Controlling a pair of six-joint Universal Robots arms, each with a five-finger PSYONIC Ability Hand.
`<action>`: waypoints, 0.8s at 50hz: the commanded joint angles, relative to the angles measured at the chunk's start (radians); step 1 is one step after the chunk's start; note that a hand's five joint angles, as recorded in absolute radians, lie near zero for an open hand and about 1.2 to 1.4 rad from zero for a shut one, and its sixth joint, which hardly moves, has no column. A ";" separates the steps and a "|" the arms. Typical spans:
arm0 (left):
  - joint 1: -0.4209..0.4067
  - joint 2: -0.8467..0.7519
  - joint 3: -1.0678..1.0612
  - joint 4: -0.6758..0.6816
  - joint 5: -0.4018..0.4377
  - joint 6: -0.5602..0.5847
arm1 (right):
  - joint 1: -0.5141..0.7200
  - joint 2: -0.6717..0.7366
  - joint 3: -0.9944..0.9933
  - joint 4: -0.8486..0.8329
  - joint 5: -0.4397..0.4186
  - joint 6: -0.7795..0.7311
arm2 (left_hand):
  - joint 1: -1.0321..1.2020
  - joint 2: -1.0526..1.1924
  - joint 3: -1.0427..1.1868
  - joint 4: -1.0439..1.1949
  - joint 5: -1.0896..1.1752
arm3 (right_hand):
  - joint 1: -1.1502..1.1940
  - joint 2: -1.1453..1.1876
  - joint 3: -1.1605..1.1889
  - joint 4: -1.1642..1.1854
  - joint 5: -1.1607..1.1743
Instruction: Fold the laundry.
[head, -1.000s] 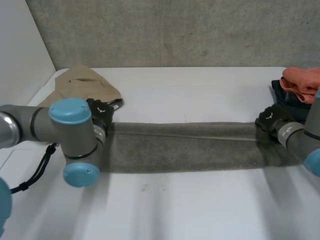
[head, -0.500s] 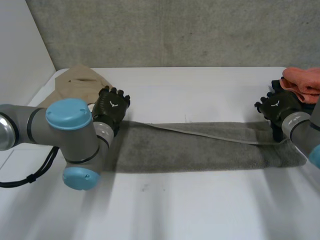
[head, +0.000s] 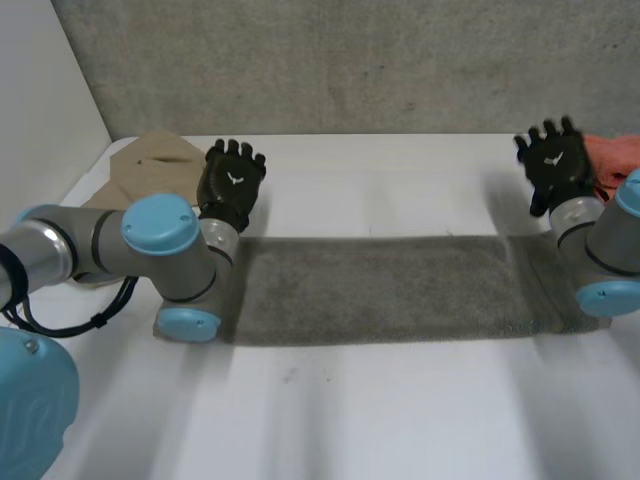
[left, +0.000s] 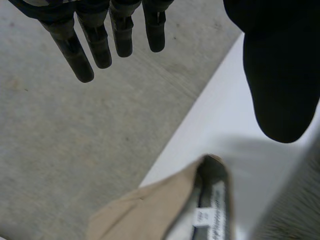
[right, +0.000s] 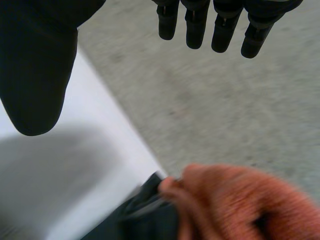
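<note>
I am hovering my left hand (head: 232, 180) and right hand (head: 553, 168), both spread and empty, beyond the grey towel (head: 380, 290) lying as 1 long folded strip mid-frame, crosswise folds remaining, I judge.

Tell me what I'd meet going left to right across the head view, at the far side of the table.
beige garment → left hand, open → bare white table → right hand, open → orange cloth
</note>
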 joint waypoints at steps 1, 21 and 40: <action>-0.006 0.144 -0.126 0.003 -0.002 -0.012 | -0.005 -0.126 0.055 0.130 0.032 0.081 | 0.069 0.062 0.058 0.053 0.051 | -0.057 -0.038 -0.036 -0.036 -0.044; -0.010 0.509 -0.611 -0.008 0.047 -0.193 | -0.252 -0.399 0.474 0.525 -0.264 -0.069 | 0.063 0.056 0.052 0.048 0.046 | 0.223 0.242 0.244 0.245 0.236; -0.014 0.529 -0.642 -0.008 0.062 -0.221 | -0.344 -0.262 0.451 0.346 -0.109 -0.149 | 0.069 0.062 0.058 0.053 0.051 | 1.165 1.183 1.186 1.186 1.177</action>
